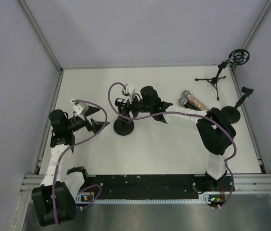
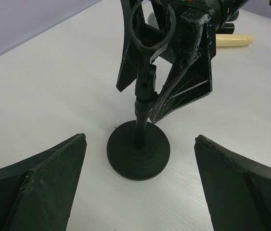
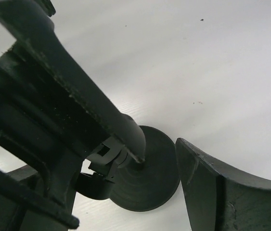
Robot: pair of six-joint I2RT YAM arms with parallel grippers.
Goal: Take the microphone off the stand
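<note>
Now right hand [image 2: 139,103] splayed astride stand [image 2: 137,154] — left hand [image 1: 100,118] splayed, empty.

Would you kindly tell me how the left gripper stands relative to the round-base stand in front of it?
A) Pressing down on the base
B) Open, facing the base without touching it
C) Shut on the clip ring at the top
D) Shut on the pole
B: the left gripper has its fingers spread wide, and bare table shows between them and the stand's round base.
</note>
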